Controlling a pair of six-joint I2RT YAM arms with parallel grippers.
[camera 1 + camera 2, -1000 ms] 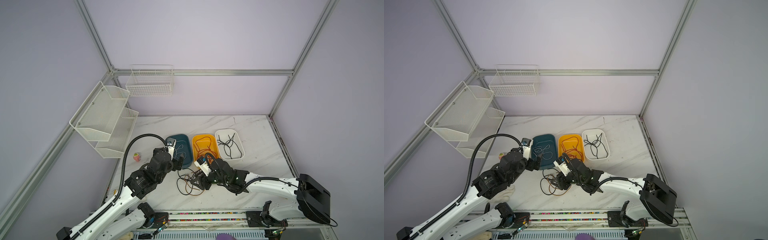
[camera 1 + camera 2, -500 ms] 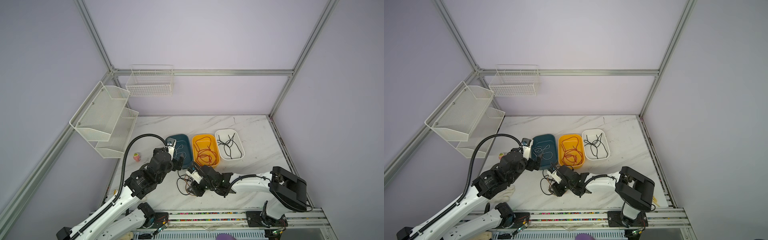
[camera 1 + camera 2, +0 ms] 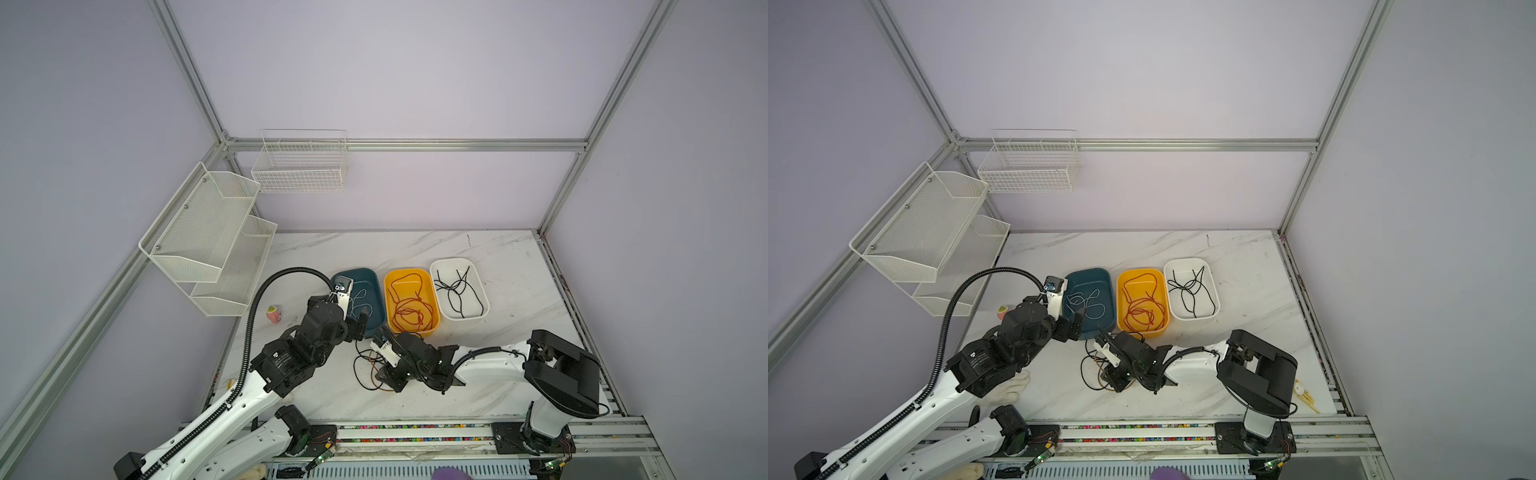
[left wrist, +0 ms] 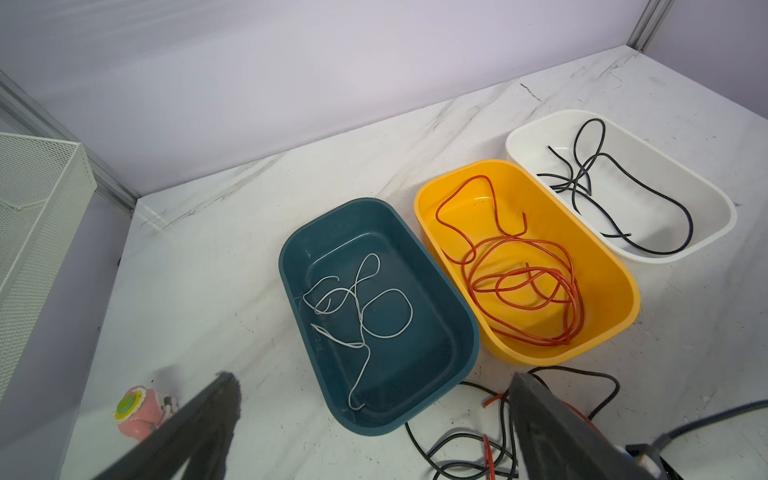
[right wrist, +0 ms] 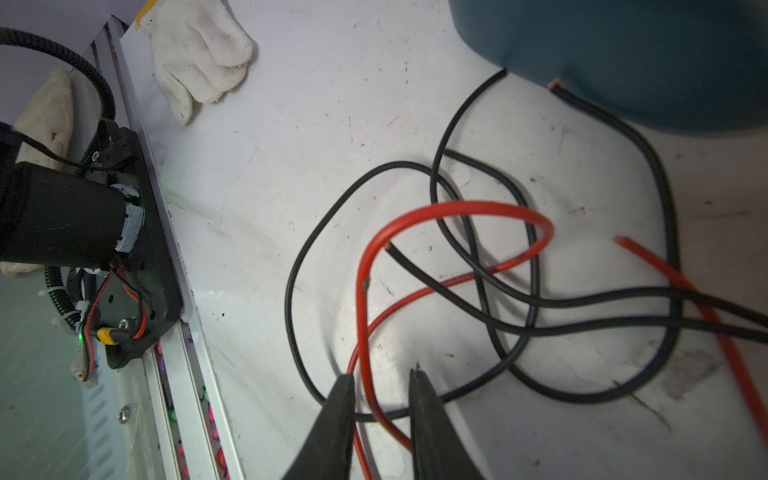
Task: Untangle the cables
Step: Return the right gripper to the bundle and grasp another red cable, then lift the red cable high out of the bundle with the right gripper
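A tangle of black and orange-red cables (image 3: 372, 365) (image 3: 1096, 368) lies on the marble table in front of the trays. My right gripper (image 5: 382, 372) (image 3: 388, 378) is low over it. Its fingers stand narrowly apart, open, with a red cable (image 5: 457, 208) running between them, unpinched. Black cables (image 5: 582, 303) loop around and under it. My left gripper (image 4: 374, 378) (image 3: 360, 325) hangs wide open and empty above the near end of the teal tray (image 4: 291, 266), which holds a white cable (image 4: 361, 307). The orange tray (image 4: 623, 286) holds red cables (image 4: 523, 286); the white tray (image 4: 723, 216) holds black cables (image 4: 582, 178).
A pink toy (image 3: 273, 312) sits left of the teal tray. A white glove (image 3: 1011, 386) lies near the front left by the aluminium rail (image 3: 415, 428). Two white wire racks (image 3: 208, 241) and a wire basket (image 3: 299, 166) hang on the left and back walls.
My right arm has folded in, bringing its gripper nearer the front and lower into the tangle, with its fingers narrowing around the red cable. The left arm has stayed still.
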